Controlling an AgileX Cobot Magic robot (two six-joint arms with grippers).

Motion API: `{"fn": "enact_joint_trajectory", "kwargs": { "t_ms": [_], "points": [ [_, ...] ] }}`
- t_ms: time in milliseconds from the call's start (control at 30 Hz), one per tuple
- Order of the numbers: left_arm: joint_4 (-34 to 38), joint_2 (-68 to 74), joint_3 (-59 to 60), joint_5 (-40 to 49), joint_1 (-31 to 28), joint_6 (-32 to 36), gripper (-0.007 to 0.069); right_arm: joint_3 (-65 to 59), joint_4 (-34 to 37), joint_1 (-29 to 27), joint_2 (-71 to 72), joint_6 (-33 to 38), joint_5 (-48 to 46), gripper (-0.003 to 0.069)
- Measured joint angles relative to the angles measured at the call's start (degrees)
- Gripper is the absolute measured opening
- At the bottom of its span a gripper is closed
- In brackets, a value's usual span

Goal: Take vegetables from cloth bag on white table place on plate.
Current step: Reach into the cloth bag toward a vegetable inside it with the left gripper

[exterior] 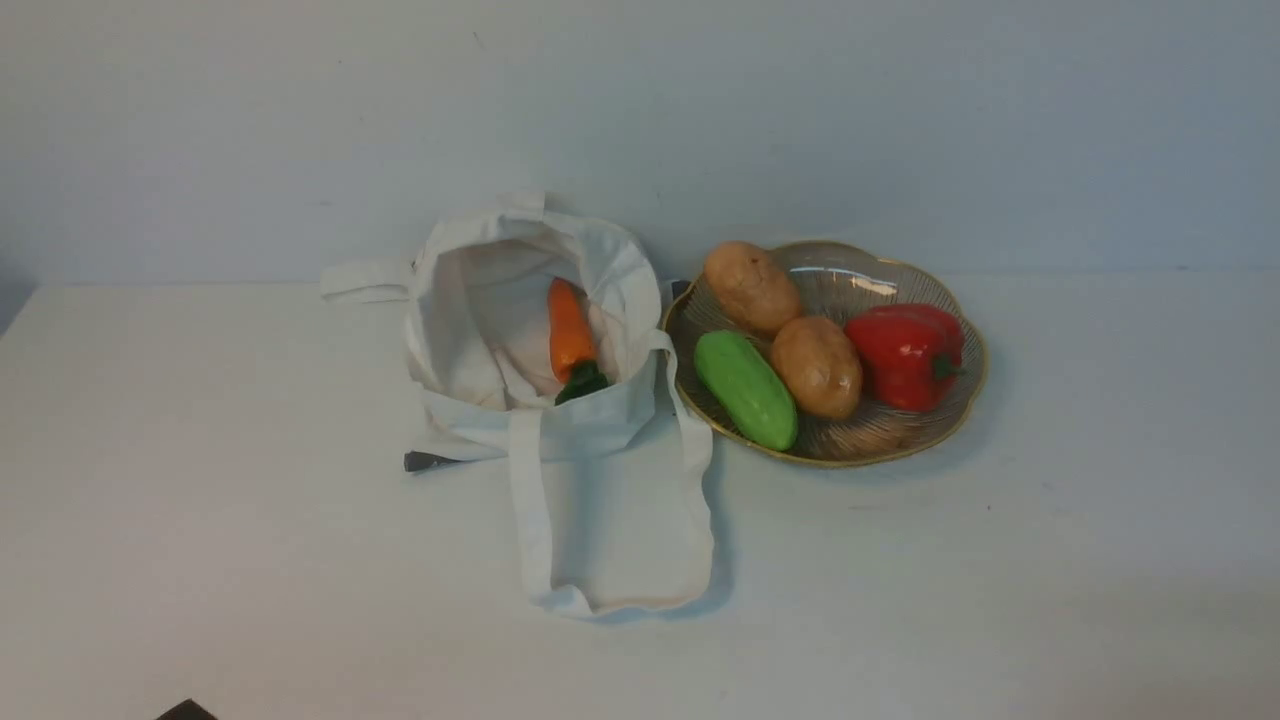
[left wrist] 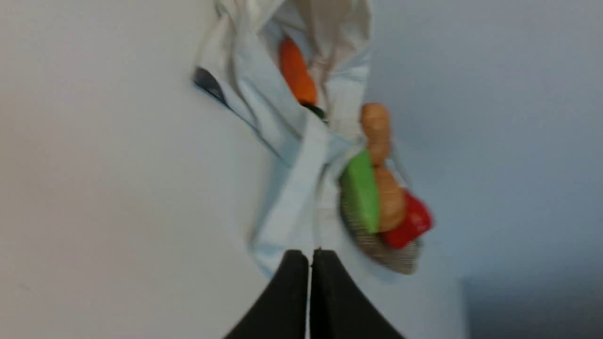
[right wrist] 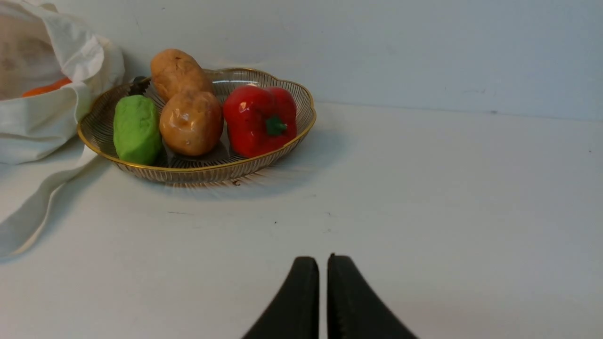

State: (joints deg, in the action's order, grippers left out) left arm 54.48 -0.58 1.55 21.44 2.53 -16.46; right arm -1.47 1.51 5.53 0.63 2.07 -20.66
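The orange carrot (exterior: 569,330) with its dark green top lies inside the open white cloth bag (exterior: 520,400) on the white table (exterior: 200,500). The carrot also shows in the left wrist view (left wrist: 297,73) and, partly hidden by the bag, in the right wrist view (right wrist: 46,87). The gold-rimmed plate (exterior: 880,440) stands right of the bag. My left gripper (left wrist: 310,256) is shut and empty, well short of the bag (left wrist: 282,141). My right gripper (right wrist: 323,261) is shut and empty, well short of the plate (right wrist: 198,172). Only the tip of my left gripper shows in the front view.
The plate holds two brown potatoes (exterior: 752,286), a green cucumber (exterior: 746,388) and a red bell pepper (exterior: 906,355). One bag strap (exterior: 620,510) loops forward over the table. A dark object (exterior: 425,461) pokes out beside the bag. A grey wall stands behind.
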Motion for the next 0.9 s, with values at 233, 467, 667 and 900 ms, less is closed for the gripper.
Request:
{"fn": "enact_joint_trajectory", "kwargs": {
  "t_ms": [233, 467, 667, 900],
  "points": [
    [9.88, 0.00, 0.00, -4.90, 0.00, 0.07, -0.0005, 0.00, 0.00, 0.00, 0.00, 0.00, 0.00, 0.0022],
    [10.04, 2.65, -9.86, 1.50, 0.00, 12.80, -0.0005, 0.00, 0.00, 0.00, 0.00, 0.00, 0.00, 0.0022],
    [-4.21, 24.81, -23.97, 15.05, 0.07, 19.00, -0.0005, 0.00, 0.00, 0.00, 0.00, 0.00, 0.00, 0.0022],
    [-18.54, 51.87, -39.22, 25.66, 0.31, 20.01, 0.0012, 0.00, 0.00, 0.00, 0.00, 0.00, 0.00, 0.0022]
  ]
}}
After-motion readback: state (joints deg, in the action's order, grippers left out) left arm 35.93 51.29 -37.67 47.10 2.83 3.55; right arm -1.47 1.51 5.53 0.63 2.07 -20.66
